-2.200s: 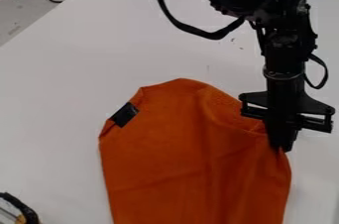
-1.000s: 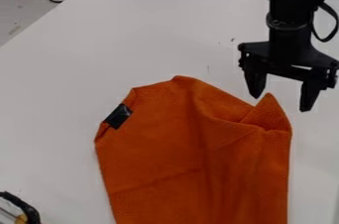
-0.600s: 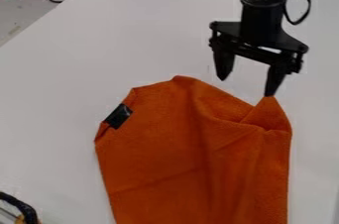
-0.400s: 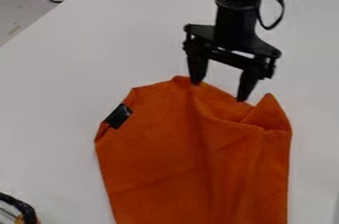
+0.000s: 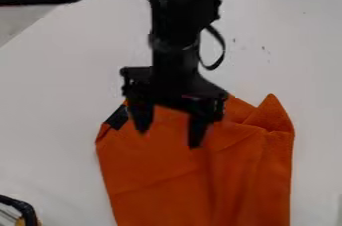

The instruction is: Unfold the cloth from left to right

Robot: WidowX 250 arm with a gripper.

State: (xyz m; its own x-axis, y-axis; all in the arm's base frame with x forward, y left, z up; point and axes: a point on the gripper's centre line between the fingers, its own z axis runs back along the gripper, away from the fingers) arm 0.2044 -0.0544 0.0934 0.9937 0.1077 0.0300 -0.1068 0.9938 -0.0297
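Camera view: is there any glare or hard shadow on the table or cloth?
In the camera view, light looks soft, with no strong glare or hard shadow on the table; gentle shading marks creases in the orange cloth; the gripper looks dark.

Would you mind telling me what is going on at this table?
A robot arm has its open gripper over the upper part of an orange cloth, holding nothing. The cloth lies on the white table, with a fold and a raised-looking peak at its upper right, so it is not fully spread.
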